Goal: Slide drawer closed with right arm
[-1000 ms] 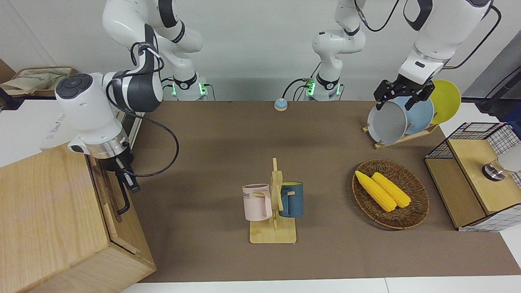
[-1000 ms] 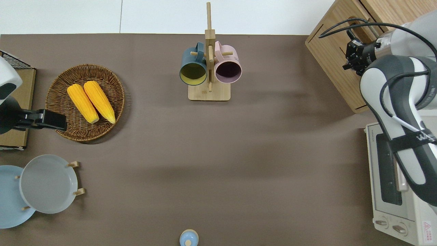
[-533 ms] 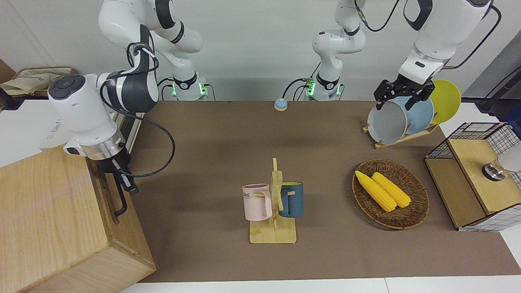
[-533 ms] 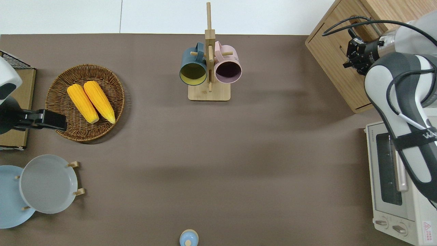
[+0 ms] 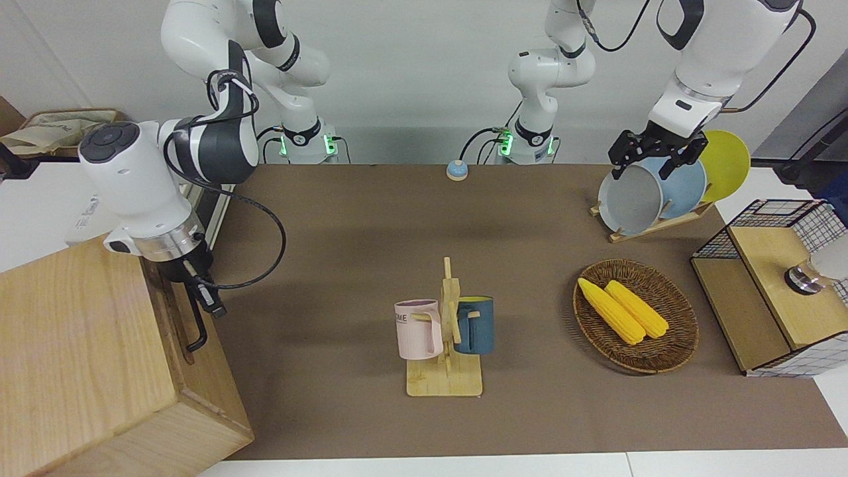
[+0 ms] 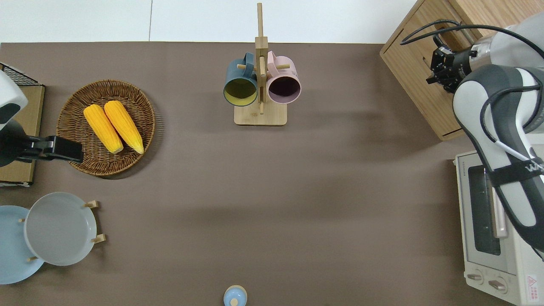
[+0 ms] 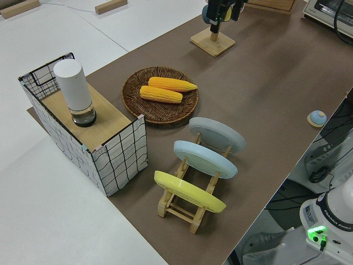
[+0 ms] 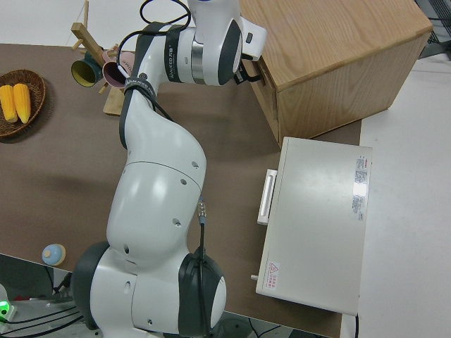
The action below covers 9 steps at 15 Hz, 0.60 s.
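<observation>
The big pale-wood box [image 5: 79,358] stands at the right arm's end of the table. Its drawer [image 5: 173,331] sits pushed in, the front panel about level with the box's face. The black bar handle [image 5: 196,324] runs along that panel. My right gripper [image 5: 211,301] hangs down right at the drawer front, by the end of the handle nearer to the robots. It also shows in the overhead view [image 6: 440,70] and the right side view [image 8: 248,70], close against the box [image 8: 331,63]. The left arm is parked, its gripper [image 5: 652,159] open.
A white oven [image 6: 488,229] stands beside the box, nearer to the robots. A mug rack [image 5: 445,344] stands mid-table. A wicker basket of corn [image 5: 635,317], a plate rack [image 5: 652,192] and a wire-mesh box [image 5: 775,285] are toward the left arm's end. A small blue bell [image 5: 456,171] sits near the robots.
The drawer stuck out a little one second ago and has slid into the box. My right gripper moved with it toward the box, then hardly moved in the last half second.
</observation>
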Available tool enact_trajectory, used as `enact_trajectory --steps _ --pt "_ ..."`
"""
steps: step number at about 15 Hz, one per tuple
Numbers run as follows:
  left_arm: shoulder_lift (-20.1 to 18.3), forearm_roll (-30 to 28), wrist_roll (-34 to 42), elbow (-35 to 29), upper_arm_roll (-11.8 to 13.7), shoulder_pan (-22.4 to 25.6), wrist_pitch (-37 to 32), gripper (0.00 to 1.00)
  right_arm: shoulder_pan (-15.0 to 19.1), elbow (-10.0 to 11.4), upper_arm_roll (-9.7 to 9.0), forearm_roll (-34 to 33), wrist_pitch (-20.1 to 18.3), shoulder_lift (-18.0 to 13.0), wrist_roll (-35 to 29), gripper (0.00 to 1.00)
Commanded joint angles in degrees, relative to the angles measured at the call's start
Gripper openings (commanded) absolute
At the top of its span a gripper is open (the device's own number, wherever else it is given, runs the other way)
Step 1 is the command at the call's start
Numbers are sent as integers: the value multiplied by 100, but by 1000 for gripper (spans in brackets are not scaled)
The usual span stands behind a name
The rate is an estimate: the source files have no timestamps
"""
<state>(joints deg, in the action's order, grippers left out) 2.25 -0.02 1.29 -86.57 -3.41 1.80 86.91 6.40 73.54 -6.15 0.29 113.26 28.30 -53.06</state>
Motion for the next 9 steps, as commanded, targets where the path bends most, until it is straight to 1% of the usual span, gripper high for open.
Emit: enact_trajectory --steps 1,2,4,5,6,7,8,9 --pt "65 98 55 149 -37 22 -113 993 -42 -121 -79 -56 -49 1 173 0" --pt "65 98 55 149 -37 22 -113 993 -130 -95 -79 -30 -163 -105 243 0" --pt "65 98 55 149 -37 22 -113 993 -349 10 -44 -12 -566 -350 514 0" --pt "65 98 55 149 -37 22 -113 993 -411 46 -35 -3 -742 -465 655 0" --pt "65 98 55 149 -37 22 -113 993 -473 124 -35 6 -909 -596 839 0" --pt "65 98 55 149 -37 22 -113 993 -552 177 -1 6 -1050 -711 1093 0" --pt "65 98 55 140 -37 22 -113 993 -622 300 8 14 -1339 -912 1539 0" --pt "65 98 55 140 -37 22 -113 993 -675 379 35 15 -1533 -1053 1849 0"
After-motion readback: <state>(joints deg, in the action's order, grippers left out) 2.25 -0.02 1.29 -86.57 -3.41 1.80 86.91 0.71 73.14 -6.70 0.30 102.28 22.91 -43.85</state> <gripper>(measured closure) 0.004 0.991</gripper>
